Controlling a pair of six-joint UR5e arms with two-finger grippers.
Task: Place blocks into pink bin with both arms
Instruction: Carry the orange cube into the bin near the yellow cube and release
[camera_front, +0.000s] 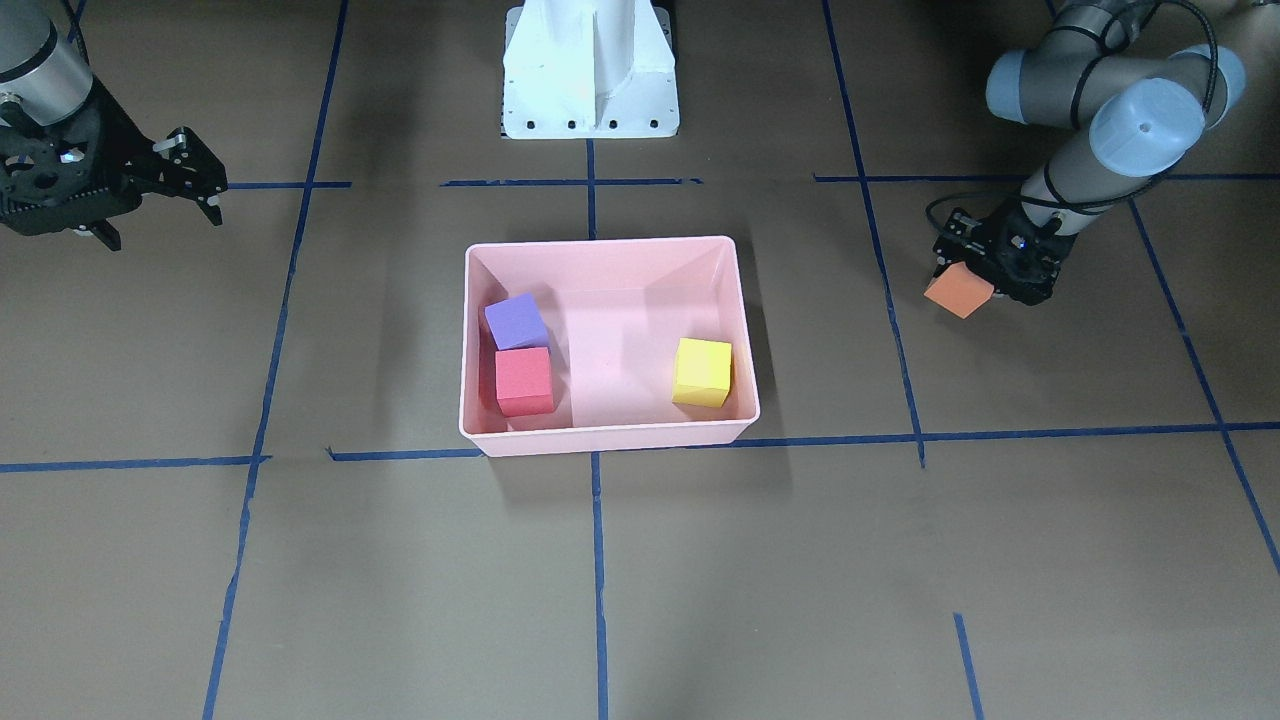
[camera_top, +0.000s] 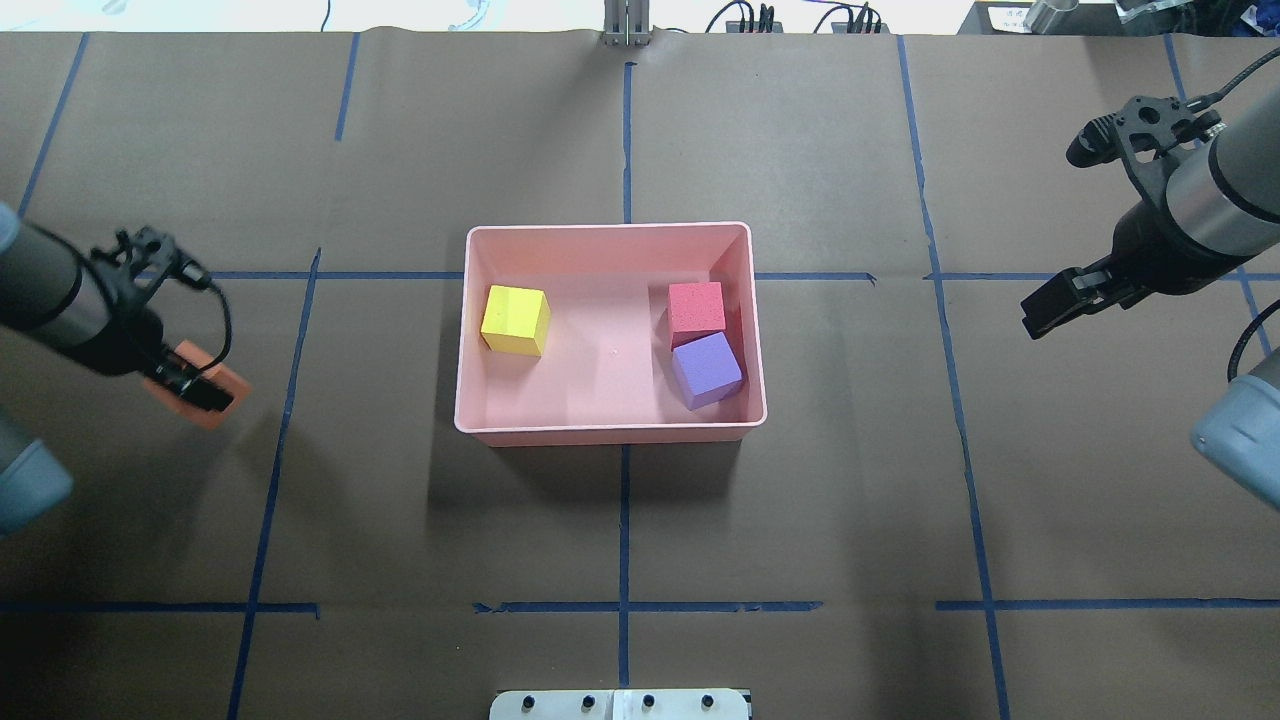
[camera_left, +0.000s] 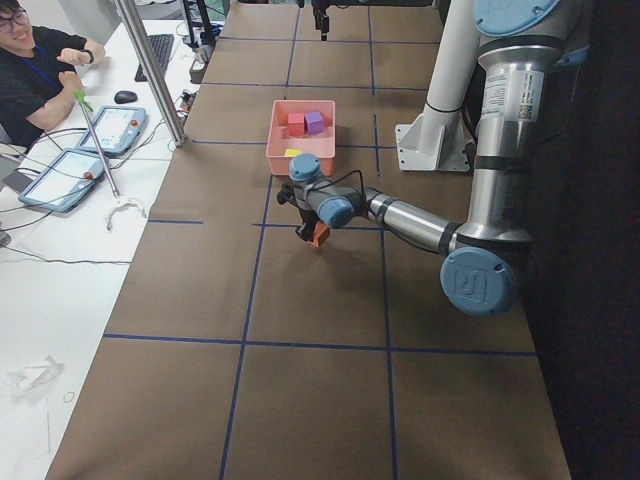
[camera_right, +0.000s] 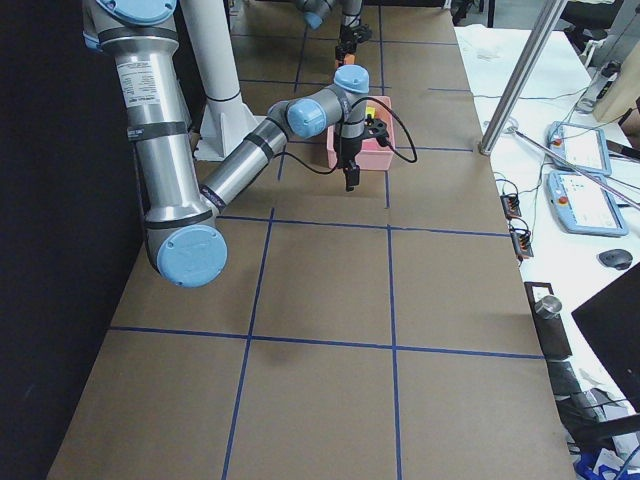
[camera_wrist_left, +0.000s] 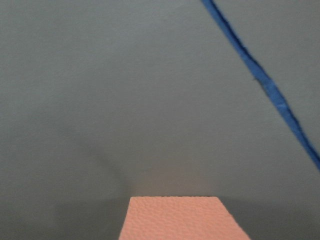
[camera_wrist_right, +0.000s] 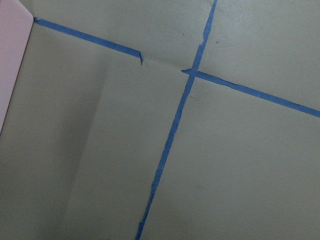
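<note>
Gripping the orange block (camera_front: 958, 292), my left gripper (camera_front: 985, 272) sits well apart from the pink bin (camera_top: 610, 229); my right gripper (camera_top: 1068, 230) hangs spread wide, empty; yellow block (camera_top: 515, 318), red block (camera_top: 696, 310) and purple block (camera_top: 706, 370) lie inside the bin; markings on the teach pendants (camera_left: 62, 180) are too small to read; only the side views show a person (camera_left: 30, 80) at the desk; the left wrist view gives just an orange face and blue tape (camera_wrist_left: 270, 90).
</note>
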